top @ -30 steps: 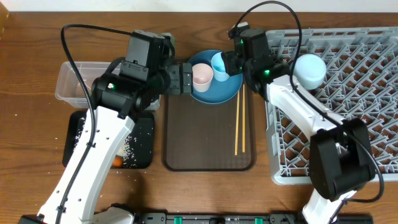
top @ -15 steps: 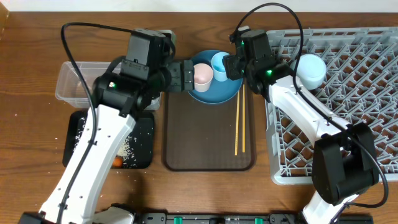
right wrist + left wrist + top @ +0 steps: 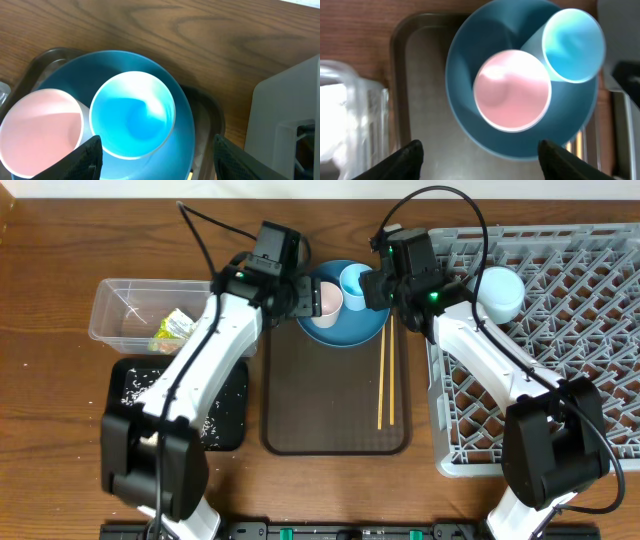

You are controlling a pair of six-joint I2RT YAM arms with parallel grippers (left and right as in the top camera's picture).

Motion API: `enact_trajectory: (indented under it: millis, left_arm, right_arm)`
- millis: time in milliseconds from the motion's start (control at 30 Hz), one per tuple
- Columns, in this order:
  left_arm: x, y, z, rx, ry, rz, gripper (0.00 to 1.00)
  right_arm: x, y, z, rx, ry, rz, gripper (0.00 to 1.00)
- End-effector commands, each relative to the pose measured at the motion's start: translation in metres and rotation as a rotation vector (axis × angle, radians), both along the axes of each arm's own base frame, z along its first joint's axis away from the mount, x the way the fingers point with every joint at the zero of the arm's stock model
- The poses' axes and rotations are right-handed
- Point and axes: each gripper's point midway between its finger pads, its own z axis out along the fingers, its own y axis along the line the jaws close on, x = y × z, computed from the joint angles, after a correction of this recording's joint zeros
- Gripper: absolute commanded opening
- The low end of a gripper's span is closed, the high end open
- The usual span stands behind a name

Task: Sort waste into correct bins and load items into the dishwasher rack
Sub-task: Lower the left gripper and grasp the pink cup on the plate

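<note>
The dark-blue plate sits at the far end of the brown tray, holding the white-pink cup and the light-blue cup. My left gripper is open just left of the white-pink cup, fingers apart over the plate edge. My right gripper is open just right of the light-blue cup. The chopsticks lie on the tray. The light-blue bowl rests upside down in the grey rack. The clear tub holds a yellow-green wrapper. The black tray holds white crumbs.
The rack's left wall stands close to my right gripper. The clear tub's corner is just left of my left gripper. A few white crumbs lie on the table at the left.
My left arm has swung up and right, uncovering the clear tub and black tray; its gripper stays by the white-pink cup. The right arm has barely moved.
</note>
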Motion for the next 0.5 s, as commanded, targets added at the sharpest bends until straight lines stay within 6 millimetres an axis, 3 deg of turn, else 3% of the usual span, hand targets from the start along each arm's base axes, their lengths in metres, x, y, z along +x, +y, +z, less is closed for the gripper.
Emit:
enact_trajectory:
  millis: [0,100,267,467]
  left_arm:
    - [0.009,-0.006,-0.014,-0.003,0.008,-0.006,0.72]
    - [0.016,-0.009,-0.025,-0.004,0.004,-0.007,0.70]
    - [0.026,-0.013,-0.043,-0.004,0.007,-0.006,0.58]
    - [0.030,-0.015,-0.058,0.001,0.022,-0.005,0.55]
  right_arm:
    - [0.008,-0.019,0.016,0.003,-0.033,-0.038,0.64]
    - [0.008,-0.021,0.015,0.001,-0.029,-0.041,0.64]
    - [0.009,-0.025,0.015,0.000,-0.025,-0.049,0.64]
    - [0.007,-0.026,0.013,-0.005,-0.014,-0.050,0.64]
